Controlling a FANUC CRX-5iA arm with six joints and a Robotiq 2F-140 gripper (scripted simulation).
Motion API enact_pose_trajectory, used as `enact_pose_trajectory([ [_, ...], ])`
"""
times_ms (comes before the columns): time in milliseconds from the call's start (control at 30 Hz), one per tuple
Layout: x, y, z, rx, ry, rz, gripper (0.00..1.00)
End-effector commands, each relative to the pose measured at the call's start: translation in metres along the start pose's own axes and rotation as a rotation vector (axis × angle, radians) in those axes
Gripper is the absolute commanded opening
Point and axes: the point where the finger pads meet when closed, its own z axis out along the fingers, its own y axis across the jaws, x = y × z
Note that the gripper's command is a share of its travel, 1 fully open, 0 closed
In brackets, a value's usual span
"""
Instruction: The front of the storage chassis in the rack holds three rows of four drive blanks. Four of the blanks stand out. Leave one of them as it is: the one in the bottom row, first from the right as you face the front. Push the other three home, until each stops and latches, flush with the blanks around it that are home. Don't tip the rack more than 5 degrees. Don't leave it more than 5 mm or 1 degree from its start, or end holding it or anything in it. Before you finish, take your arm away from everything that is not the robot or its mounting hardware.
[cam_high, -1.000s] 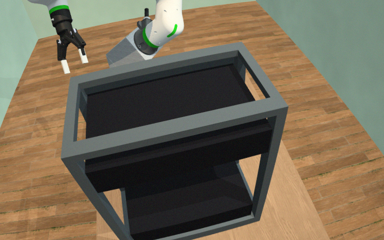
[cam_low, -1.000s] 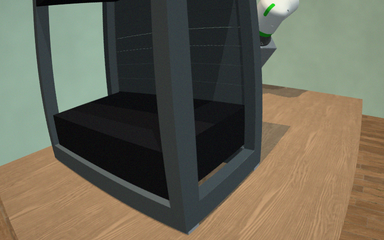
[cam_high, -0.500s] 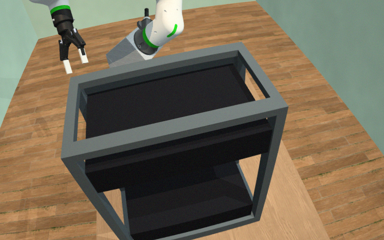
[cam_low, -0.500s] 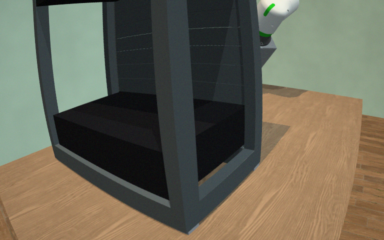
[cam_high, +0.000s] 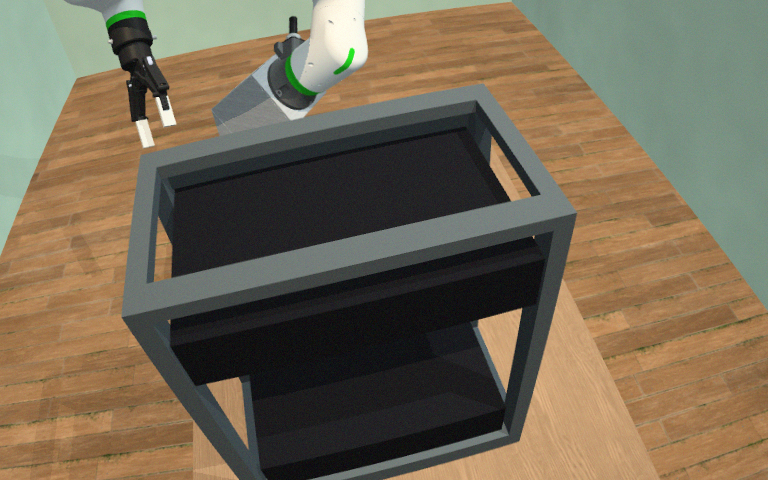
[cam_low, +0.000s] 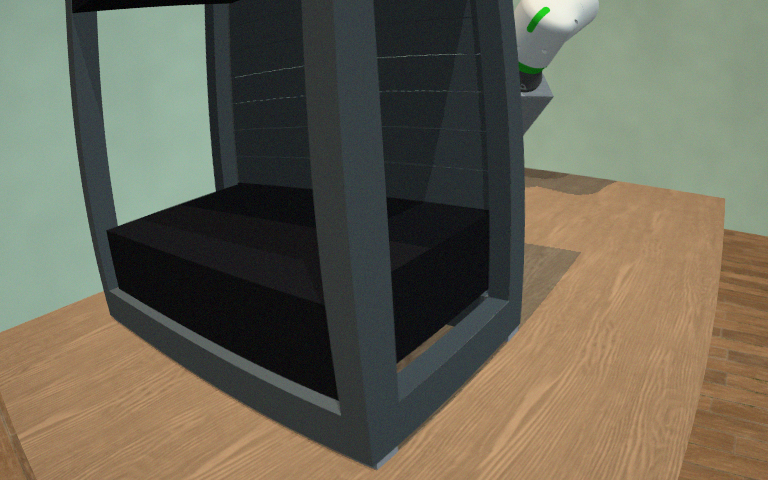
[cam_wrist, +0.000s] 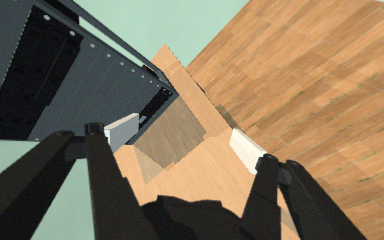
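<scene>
The grey rack (cam_high: 345, 271) stands on the wooden table and holds black chassis boxes. In the top view I see it from above and behind, so the front with the drive blanks is hidden. My gripper (cam_high: 154, 125) is open and empty. It hangs in the air beyond the rack's far left corner, fingers pointing down. In the wrist view my open fingers frame the table edge, and the rack's front with a row of screws (cam_wrist: 95, 75) fills the upper left. No blank is clearly visible in any view.
The arm's grey pedestal (cam_high: 254, 107) stands behind the rack. The table (cam_low: 594, 339) extends to the right of the rack in the exterior view. A lower black chassis (cam_low: 271, 271) sits at the rack's bottom.
</scene>
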Motion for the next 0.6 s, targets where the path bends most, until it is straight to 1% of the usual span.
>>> enact_pose_trajectory([
  [0,-0.001,-0.003,0.001,0.006,0.004,0.034,1.0],
  [467,-0.007,-0.029,0.01,0.068,0.031,0.34,1.0],
  [567,-0.008,-0.031,0.011,0.073,0.032,0.366,1.0],
])
